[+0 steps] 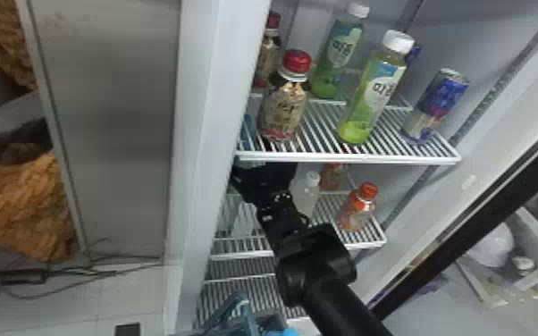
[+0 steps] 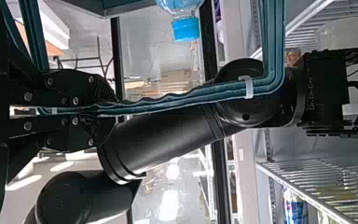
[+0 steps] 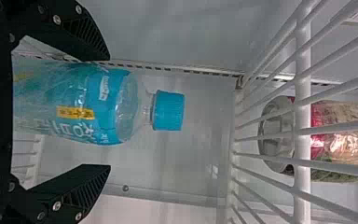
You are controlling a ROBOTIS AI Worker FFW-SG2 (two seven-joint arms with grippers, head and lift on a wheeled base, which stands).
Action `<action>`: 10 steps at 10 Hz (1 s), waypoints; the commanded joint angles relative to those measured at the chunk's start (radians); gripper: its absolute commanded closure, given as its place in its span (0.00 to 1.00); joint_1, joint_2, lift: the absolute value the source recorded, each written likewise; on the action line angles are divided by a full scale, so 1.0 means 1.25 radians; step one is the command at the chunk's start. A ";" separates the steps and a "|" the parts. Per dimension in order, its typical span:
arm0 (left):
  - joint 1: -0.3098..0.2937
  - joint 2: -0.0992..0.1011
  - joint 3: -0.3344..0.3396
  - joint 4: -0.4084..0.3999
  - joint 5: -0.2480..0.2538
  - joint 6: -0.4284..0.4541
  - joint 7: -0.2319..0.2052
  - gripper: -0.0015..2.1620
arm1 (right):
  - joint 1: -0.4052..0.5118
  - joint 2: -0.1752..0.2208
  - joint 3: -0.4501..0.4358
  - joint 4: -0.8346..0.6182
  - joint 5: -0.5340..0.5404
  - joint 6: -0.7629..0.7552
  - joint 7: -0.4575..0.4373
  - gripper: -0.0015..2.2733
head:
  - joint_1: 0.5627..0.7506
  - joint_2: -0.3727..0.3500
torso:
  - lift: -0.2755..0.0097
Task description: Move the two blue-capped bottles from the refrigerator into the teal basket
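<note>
Evidently, the black right gripper (image 3: 105, 112) is spread around a clear plastic bottle with a blue label and ribbed blue cap (image 3: 88, 105), upright beneath the white wire shelf (image 1: 348, 157); I can't tell whether either finger touches it. A hold on its body would leave the cap free, but that shelf's underside sits near, so draw it forward with little lift. Below the shelf, the black left gripper (image 2: 112, 109) is clenched on the teal basket's slim handle (image 2: 168, 103), presumably steadying it for loading; another blue-capped bottle (image 2: 186, 29) seems inside.
</note>
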 commanded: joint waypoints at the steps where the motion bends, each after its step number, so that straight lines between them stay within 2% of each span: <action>1: -0.003 0.000 0.000 0.000 0.000 -0.002 0.000 0.51 | -0.009 0.000 0.003 0.000 0.000 0.005 0.000 0.16 | 0.70 0.03 | 0.43; 2: -0.003 0.000 0.000 0.000 0.000 -0.004 0.000 0.51 | -0.009 -0.002 0.005 0.000 0.000 0.007 0.000 0.25 | 0.70 0.03 | 0.43; 3: -0.001 0.000 0.000 0.000 0.001 -0.004 0.000 0.51 | -0.007 -0.002 0.007 0.000 0.000 0.007 0.000 0.28 | 0.70 0.03 | 0.43; 10: 0.011 0.002 0.009 0.000 0.004 -0.010 -0.004 0.51 | 0.071 -0.013 0.000 -0.076 0.004 -0.032 0.016 0.28 | 0.70 0.03 | 0.43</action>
